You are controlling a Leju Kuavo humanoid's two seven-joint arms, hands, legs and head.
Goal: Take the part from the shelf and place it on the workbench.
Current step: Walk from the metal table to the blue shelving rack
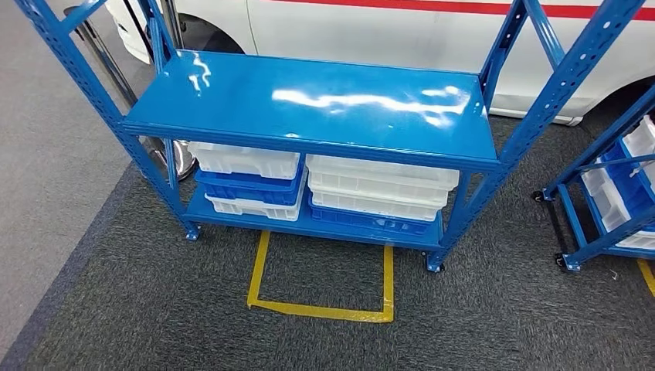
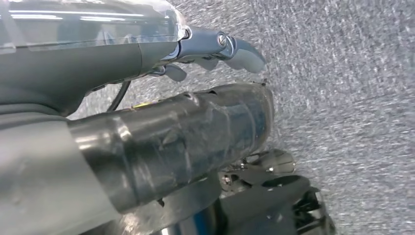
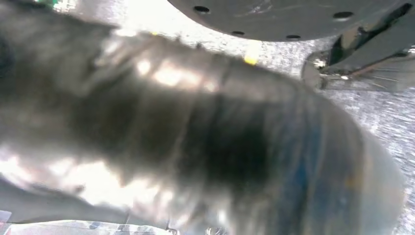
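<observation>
A white car [image 1: 371, 31] with a red stripe stands behind everything you see from the head view, its wheel arch at the upper left. In front of it is the blue metal shelf [image 1: 309, 104] on small casters, its glossy top deck catching ceiling light. Grey carpet [image 1: 139, 309] runs under it, and an open rectangle of yellow floor tape [image 1: 317, 309] is marked just in front of the shelf's lower edge.

On the shelf's bottom deck you have two stacks of shallow bins side by side. The left stack [image 1: 247, 182] alternates white, blue and white; the right stack [image 1: 378, 193] is white bins over a blue one. What the bins hold is hidden by the deck above, so the part cannot be made out anywhere on the shelf. A second blue rack [image 1: 610, 193] at the right edge carries more white and blue bins, seen on a slant.

The left wrist view gives you what the head view does not: the left hand [image 2: 161, 93], hanging over the speckled carpet, its taped grey thumb [image 2: 195, 132] lying apart from the pale-tipped fingers [image 2: 244, 51], with nothing between them. In the right wrist view, the right hand [image 3: 205, 142] is a close blur, and you cannot tell how its fingers lie.
</observation>
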